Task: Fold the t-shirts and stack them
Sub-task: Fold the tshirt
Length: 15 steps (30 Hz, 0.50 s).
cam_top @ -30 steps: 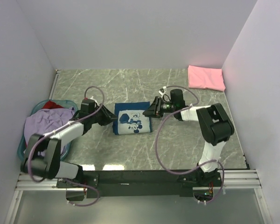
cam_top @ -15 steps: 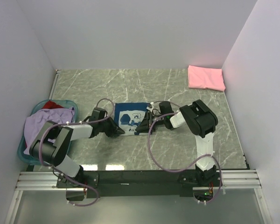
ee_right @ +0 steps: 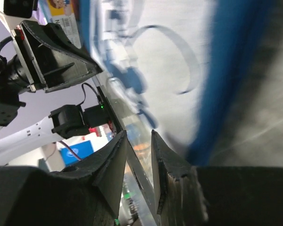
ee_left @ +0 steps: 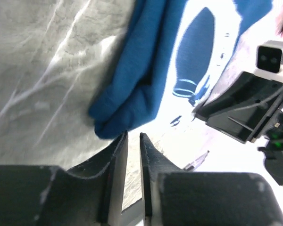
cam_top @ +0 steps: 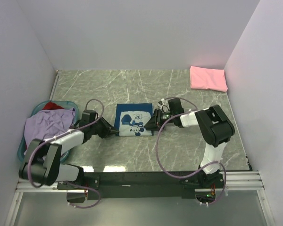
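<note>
On the table (cam_top: 188, 141), a teal basket (cam_top: 21, 149) at the left is filled with a lavender t-shirt (cam_top: 47, 125) and a red t-shirt (cam_top: 52, 105). The navy t-shirt (cam_top: 134, 120) is laid folded at the centre, and the pink t-shirt (cam_top: 208, 78) is folded at the far right. The left gripper (cam_top: 115, 133) and right gripper (cam_top: 148, 126) are set low at the navy shirt's near corners, jaws narrowly parted, nothing grasped. If only the top layer is pinched, the fold could be dragged open during lifting.
</note>
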Available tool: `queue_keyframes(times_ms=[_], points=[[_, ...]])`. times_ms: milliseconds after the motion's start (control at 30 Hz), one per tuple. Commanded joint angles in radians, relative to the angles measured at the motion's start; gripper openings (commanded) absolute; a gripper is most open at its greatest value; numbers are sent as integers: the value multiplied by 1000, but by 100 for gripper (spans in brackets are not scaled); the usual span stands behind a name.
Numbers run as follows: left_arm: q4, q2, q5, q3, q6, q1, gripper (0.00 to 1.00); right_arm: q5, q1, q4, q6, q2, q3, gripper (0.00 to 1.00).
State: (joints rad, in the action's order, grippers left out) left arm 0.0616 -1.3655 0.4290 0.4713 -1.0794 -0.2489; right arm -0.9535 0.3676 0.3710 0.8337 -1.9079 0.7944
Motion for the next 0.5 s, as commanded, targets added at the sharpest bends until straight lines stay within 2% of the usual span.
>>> queue_keyframes(times_ms=[0, 67, 200, 467], points=[[-100, 103, -82, 41, 58, 5, 23, 38, -7, -118, -82, 101, 63, 35], [-118, 109, -128, 67, 75, 5, 26, 56, -7, -141, -91, 124, 92, 35], [-114, 8, -150, 156, 113, 13, 27, 97, -21, -181, -110, 92, 233, 35], [-69, -164, -108, 175, 90, 13, 22, 102, -78, -118, -22, -164, 475, 35]])
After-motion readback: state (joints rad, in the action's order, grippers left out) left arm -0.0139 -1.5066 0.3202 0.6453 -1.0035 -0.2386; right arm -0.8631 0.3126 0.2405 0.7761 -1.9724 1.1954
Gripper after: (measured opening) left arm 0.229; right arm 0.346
